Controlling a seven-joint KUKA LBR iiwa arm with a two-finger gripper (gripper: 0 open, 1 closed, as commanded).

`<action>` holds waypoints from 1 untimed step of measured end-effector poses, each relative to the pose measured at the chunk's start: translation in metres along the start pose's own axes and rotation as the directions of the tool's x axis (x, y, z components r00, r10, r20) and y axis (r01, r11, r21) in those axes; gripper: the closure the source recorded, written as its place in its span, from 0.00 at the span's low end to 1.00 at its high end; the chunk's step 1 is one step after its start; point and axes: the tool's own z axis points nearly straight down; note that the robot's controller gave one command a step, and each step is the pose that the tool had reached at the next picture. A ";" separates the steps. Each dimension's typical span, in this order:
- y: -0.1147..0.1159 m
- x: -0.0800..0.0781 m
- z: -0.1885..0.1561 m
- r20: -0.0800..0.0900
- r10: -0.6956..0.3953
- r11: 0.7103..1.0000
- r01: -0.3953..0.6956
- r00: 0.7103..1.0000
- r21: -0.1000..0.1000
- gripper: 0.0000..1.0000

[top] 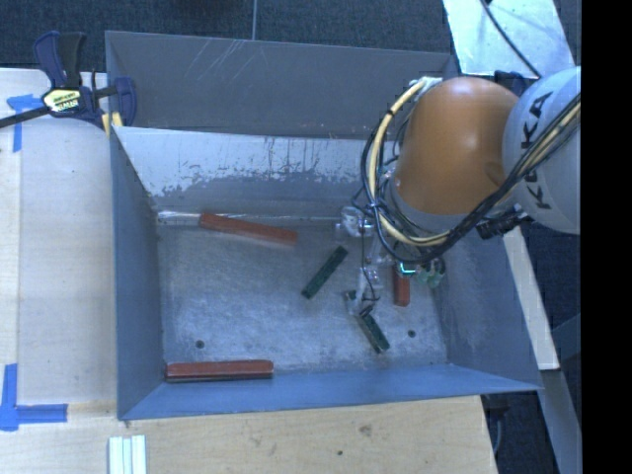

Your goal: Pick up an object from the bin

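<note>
My gripper point(367, 284) hangs below the orange wrist cover over the right part of the bin floor. Just in front of its tip lies a short dark green bar point(374, 333), set at a slant and very near the gripper. To the gripper's left a longer dark green bar point(324, 272) lies diagonally. A small red-brown block point(402, 291) sits close on the gripper's right, partly under the cables. I see nothing held in the gripper.
A long red-brown stick point(248, 230) lies along the back wall at the left. Another red-brown stick point(219, 369) rests against the front wall at the left. The arm and its orange cover hide the bin's back right corner.
</note>
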 end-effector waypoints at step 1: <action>-0.032 -0.044 0.117 0.000 0.210 0.978 -0.210 0.978 0.001 0.00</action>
